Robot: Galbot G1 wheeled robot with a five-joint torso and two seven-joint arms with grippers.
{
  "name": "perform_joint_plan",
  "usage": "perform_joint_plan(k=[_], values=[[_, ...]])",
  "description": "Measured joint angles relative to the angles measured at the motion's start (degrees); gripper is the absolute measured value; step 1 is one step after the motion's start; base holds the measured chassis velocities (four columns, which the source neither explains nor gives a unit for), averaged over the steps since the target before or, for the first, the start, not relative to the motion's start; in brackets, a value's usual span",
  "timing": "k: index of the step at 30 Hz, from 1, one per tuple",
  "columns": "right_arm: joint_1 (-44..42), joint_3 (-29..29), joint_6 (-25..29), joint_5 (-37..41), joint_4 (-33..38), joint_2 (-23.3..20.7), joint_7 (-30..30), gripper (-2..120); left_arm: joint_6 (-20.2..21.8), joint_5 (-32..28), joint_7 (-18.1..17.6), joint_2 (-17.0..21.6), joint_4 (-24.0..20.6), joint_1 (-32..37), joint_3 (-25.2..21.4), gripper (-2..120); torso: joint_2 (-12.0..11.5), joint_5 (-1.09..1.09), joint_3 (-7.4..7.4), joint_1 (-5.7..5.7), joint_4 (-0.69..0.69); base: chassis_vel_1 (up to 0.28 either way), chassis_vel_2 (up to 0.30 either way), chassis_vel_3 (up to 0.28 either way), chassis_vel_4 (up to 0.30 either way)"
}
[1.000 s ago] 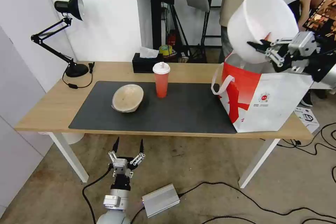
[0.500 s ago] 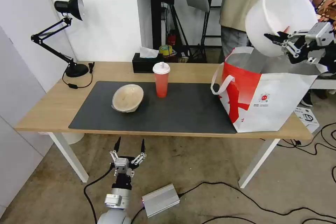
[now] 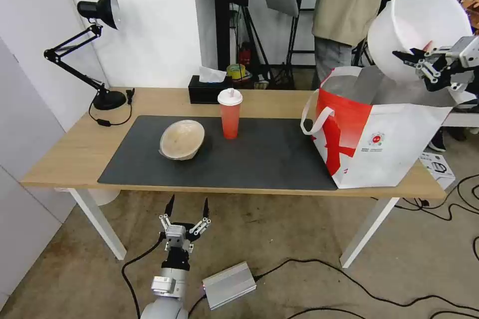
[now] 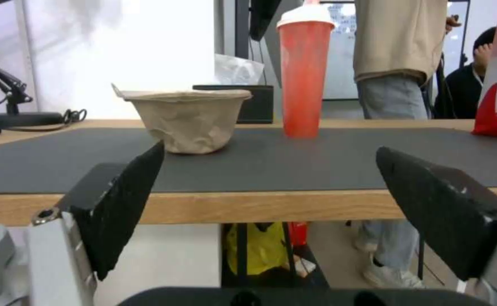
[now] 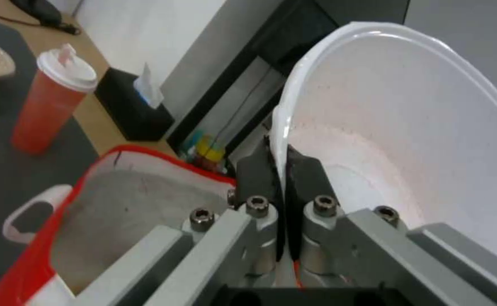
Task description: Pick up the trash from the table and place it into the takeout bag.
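My right gripper (image 3: 406, 56) (image 5: 280, 153) is shut on the rim of the white plastic bowl (image 3: 421, 27) (image 5: 407, 127), held tilted in the air above the far right side of the takeout bag (image 3: 379, 134) (image 5: 112, 199). The bag stands open at the table's (image 3: 65, 154) right end. On the dark mat, the beige shallow bowl (image 3: 182, 138) (image 4: 186, 117) and the red cup with white lid (image 3: 230, 113) (image 4: 304, 70) (image 5: 53, 100) stand upright. My left gripper (image 3: 187, 204) (image 4: 268, 199) hangs open just in front of the table's front edge, pointing at the beige bowl.
A black tissue box (image 3: 207, 88) and a black desk lamp (image 3: 97, 45) stand at the table's back. People stand behind the bag. Cables and a silver box (image 3: 228, 285) lie on the floor in front of the table.
My right gripper has carried the white bowl to the right across the bag's opening. The left gripper has hardly moved.
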Motion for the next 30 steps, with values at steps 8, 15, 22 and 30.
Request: perform_joint_plan(k=[8,15,22,30], values=[[1.42,-1.91,-0.05,-1.43,-1.53,1.2,-0.2,0,-0.15,-0.08,0.21,-0.07,-0.01,0.03,0.23,100,0.0,0.0,0.0,0.0,0.0,0.0,0.0,0.0,0.0],[2.88,-3.41,-0.07,-2.54,-3.1,2.75,-0.43,0,-0.15,-0.08,0.32,-0.14,0.14,-0.31,0.41,100,0.0,0.0,0.0,0.0,0.0,0.0,0.0,0.0,0.0],[4.58,-5.22,-0.06,-3.44,-4.36,4.12,-0.64,0,-0.15,-0.06,0.52,-0.22,0.6,-0.55,0.92,100,0.0,0.0,0.0,0.0,0.0,0.0,0.0,0.0,0.0],[5.16,-5.93,-0.07,-3.66,-4.61,4.48,-0.69,0,-0.15,-0.05,0.55,-0.24,0.7,-0.58,1.01,100,0.0,0.0,0.0,0.0,-0.01,0.0,0.0,0.0,0.0]])
